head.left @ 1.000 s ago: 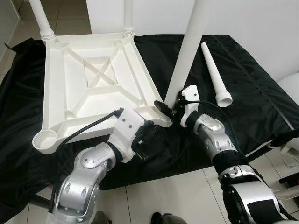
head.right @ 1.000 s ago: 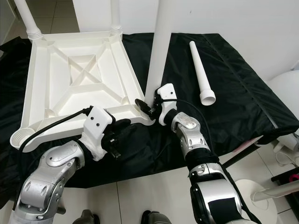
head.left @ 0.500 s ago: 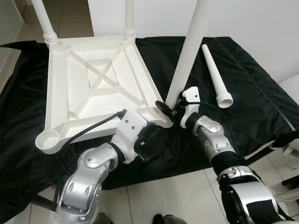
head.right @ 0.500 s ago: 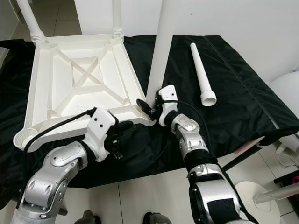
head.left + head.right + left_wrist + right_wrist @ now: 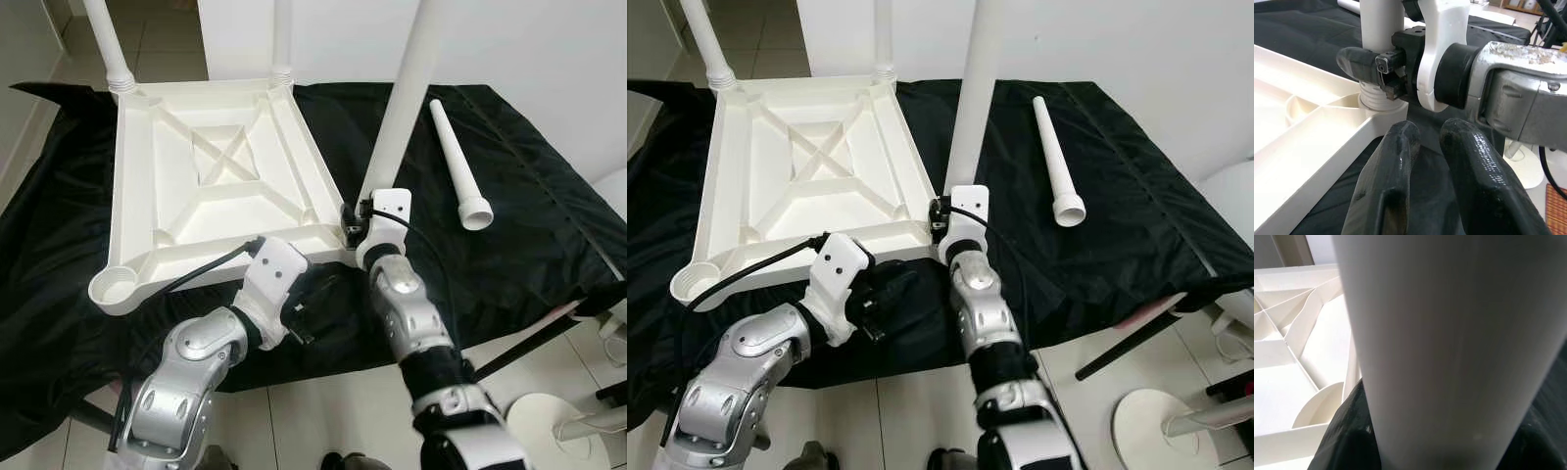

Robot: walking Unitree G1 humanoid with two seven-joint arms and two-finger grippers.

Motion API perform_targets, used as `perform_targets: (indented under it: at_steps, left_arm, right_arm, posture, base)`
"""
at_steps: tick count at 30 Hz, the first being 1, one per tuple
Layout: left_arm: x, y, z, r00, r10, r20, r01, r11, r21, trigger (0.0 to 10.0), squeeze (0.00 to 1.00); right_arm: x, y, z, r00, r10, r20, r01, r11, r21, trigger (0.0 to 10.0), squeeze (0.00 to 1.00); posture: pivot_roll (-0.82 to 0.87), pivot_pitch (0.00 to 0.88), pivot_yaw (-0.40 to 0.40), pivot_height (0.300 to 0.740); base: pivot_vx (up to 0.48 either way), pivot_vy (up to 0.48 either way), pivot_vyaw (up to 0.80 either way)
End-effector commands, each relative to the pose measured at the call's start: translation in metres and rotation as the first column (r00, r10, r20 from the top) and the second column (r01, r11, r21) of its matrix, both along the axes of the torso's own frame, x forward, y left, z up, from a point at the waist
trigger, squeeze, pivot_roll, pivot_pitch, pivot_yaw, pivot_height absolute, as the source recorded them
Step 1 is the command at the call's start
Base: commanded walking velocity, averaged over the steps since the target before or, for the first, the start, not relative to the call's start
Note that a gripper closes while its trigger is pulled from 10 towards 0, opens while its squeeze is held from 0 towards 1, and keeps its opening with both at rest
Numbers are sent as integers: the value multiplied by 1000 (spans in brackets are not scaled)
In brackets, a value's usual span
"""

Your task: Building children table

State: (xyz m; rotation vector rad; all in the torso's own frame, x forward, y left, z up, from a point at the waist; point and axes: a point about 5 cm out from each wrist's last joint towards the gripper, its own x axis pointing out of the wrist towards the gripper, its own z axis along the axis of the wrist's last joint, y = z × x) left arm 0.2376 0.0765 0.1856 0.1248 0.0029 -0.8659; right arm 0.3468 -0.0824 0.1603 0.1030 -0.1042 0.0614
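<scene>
The white table top (image 5: 162, 166) lies upside down on a black cloth. Two legs stand in its far corners (image 5: 110, 44) (image 5: 282, 39). A third leg (image 5: 400, 117) rises from the near right corner, and my right gripper (image 5: 351, 211) is shut around its threaded base (image 5: 1375, 95); that leg (image 5: 1449, 347) looms close in the right wrist view. Another leg (image 5: 457, 157) lies loose on the cloth at the right. The near left socket (image 5: 114, 291) holds nothing. My left gripper (image 5: 315, 292) hovers over the cloth just below the near right corner, its fingers (image 5: 1396, 166) nearly together with nothing between them.
The black cloth (image 5: 534, 225) covers the whole work surface and hangs over its front edge. Tiled floor lies below, with a white round base (image 5: 534, 416) at the lower right and a white rounded seat (image 5: 609, 191) at the right edge.
My right wrist has turned around the leg's base and its forearm has swung in toward the middle. The left gripper stays by the corner. The camera has shifted slightly.
</scene>
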Motion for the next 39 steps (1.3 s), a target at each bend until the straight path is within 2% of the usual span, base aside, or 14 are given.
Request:
perform_targets:
  at_steps: [1,9,10,16,19,22,23,24,25,31,32,33,35,39]
  left_arm:
    - [0,2,1,996,88,15,-88,996,-11,10000,0]
    - [1,2,2,996,89,15,-88,996,-8,10000,0]
    - [1,3,2,996,92,16,-92,996,-9,10000,0]
    - [0,3,2,995,94,14,-94,996,-10,10000,0]
    - [0,3,2,995,96,15,-96,995,-9,10000,0]
    - [1,3,2,995,96,15,-96,995,-9,10000,0]
    - [1,4,2,995,96,14,-96,995,-9,10000,0]
    - [1,4,2,995,96,14,-96,995,-9,10000,0]
    - [1,4,2,995,95,16,-95,995,-5,10000,0]
    - [2,4,2,996,91,15,-91,996,-5,10000,0]
    - [2,4,3,996,90,18,-90,996,-5,10000,0]
    - [2,4,3,996,90,18,-90,996,-5,10000,0]
    - [4,4,4,996,89,24,-89,996,-2,10000,0]
    - [4,5,5,996,88,29,-88,996,1,10000,0]
  right_arm:
    - [-5,2,-14,998,-15,-63,17,999,33,10000,0]
    - [-4,-4,-4,999,-31,-22,31,999,9,10000,0]
    - [-5,-7,6,1000,1,25,-2,999,50,10000,1000]
    - [-6,-14,12,999,22,45,-24,998,56,10000,1000]
    - [-2,-24,10,985,169,25,-169,986,-3,10000,1000]
    - [-1,-26,10,979,204,20,-204,979,-11,10000,1000]
    - [-1,-28,9,968,252,13,-252,968,-15,10000,129]
    - [-1,-28,9,968,252,13,-252,968,-15,10000,129]
    - [0,-31,11,956,294,19,-293,955,-38,10000,0]
    - [2,-34,10,923,384,4,-382,920,-91,10000,0]
    - [4,-32,9,893,450,-1,-446,885,-135,10000,0]
    - [4,-32,9,893,450,-1,-446,885,-135,10000,0]
    - [9,-28,7,821,569,-31,-561,797,-223,10000,0]
    - [12,-25,5,774,630,-62,-624,741,-247,10000,0]
  posture:
    - [27,102,-49,740]
    - [26,111,-49,740]
    - [26,113,-50,740]
    - [26,114,-50,740]
    - [26,114,-48,740]
    - [26,114,-48,740]
    - [25,115,-44,740]
    - [25,115,-44,740]
    - [24,115,-42,740]
    - [22,113,-37,740]
    - [24,108,-33,740]
    - [24,108,-33,740]
    - [29,103,-28,740]
    - [33,100,-26,740]
  base:
    - [0,0,0]
    - [0,0,0]
    - [0,0,0]
    - [0,0,0]
    - [0,0,0]
    - [0,0,0]
    - [0,0,0]
    - [0,0,0]
    - [0,0,0]
    - [0,0,0]
    - [0,0,0]
    - [0,0,0]
    - [0,0,0]
    - [0,0,0]
